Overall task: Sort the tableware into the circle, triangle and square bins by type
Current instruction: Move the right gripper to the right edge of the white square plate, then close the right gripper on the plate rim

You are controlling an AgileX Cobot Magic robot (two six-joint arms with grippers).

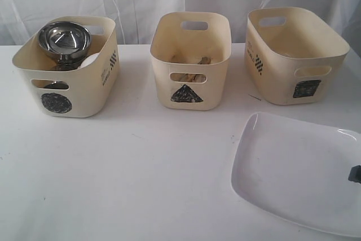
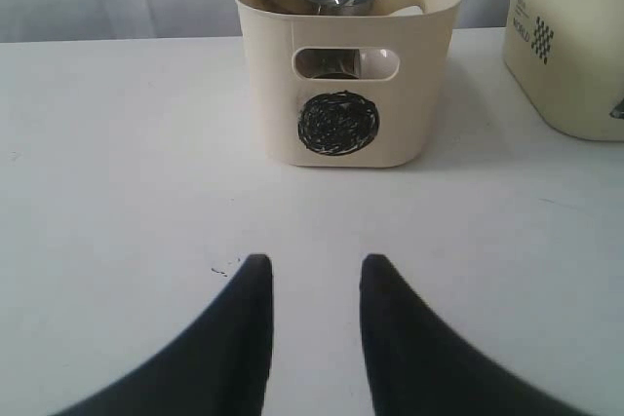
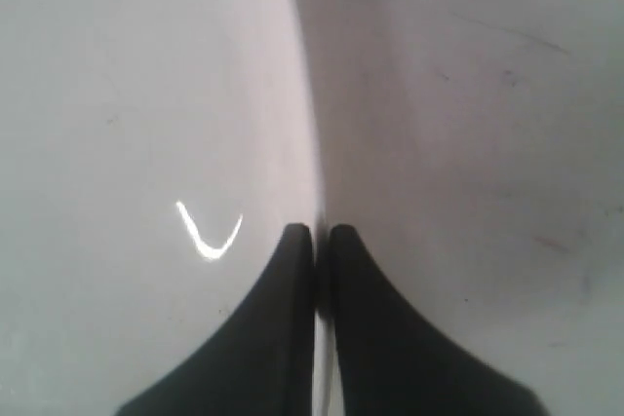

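1. My right gripper (image 3: 314, 231) is pinched nearly closed on the rim of the large white square plate (image 3: 146, 94); only a thin white line of that rim shows between my 2 dark fingers (image 3: 283, 338)
2. In the exterior view the plate (image 1: 293, 179) sits at the lower right of the frame on the white table (image 1: 141, 184), and only a small dark bit of my right gripper (image 1: 355, 173) shows, at the plate's right edge
3. I cannot tell whether the gripped edge is raised off the table or lies flat
4. My left gripper (image 2: 312, 265) is partly open and has hold of nothing; bare table shows between its 2 fingers (image 2: 239, 338)
5. It points at the circle bin (image 2: 268, 114), well apart from it
6. 3 cream bins stand in a row across the upper half of the exterior view: the circle bin (image 1: 84, 91) at the left, the triangle bin (image 1: 214, 77) in the middle, the square bin (image 1: 276, 77) at the right
7. A steel bowl (image 1: 64, 38) sits upright at the top of the circle bin's load, its rim above the bin's edge
8. Wooden chopsticks (image 1: 194, 60) lie in the triangle bin
9. The plate lies in front of the square bin, apart from it
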